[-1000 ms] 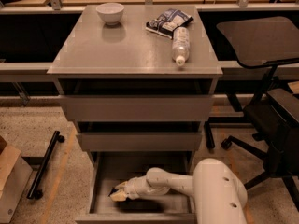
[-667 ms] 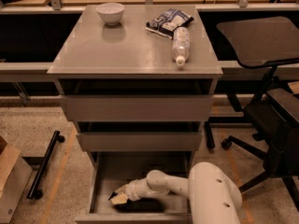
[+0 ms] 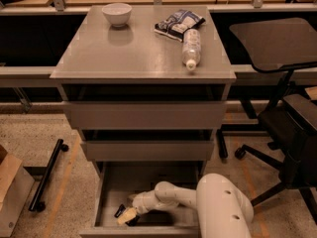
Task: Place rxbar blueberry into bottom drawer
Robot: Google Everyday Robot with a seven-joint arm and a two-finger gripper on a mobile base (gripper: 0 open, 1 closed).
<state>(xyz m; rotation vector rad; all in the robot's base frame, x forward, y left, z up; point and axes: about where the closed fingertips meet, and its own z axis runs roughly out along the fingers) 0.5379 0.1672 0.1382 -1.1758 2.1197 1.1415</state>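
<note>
The bottom drawer [image 3: 109,192] of the grey cabinet stands pulled open, and its flat grey inside shows. My white arm reaches down into it from the lower right. My gripper [image 3: 126,216] is low in the drawer's front left part, close to the floor of the drawer. A small dark flat piece, which looks like the rxbar blueberry [image 3: 120,210], shows right at the gripper's tip. It is not held but lies on the drawer floor.
The two upper drawers [image 3: 143,114] are slightly open. On the cabinet top are a white bowl [image 3: 117,13], a crinkled blue-and-white bag [image 3: 177,23] and a clear bottle [image 3: 191,47] on its side. A black office chair [image 3: 287,108] stands to the right. A black bar [image 3: 47,175] lies on the floor to the left.
My gripper has moved a little lower. The things on the cabinet top have not moved.
</note>
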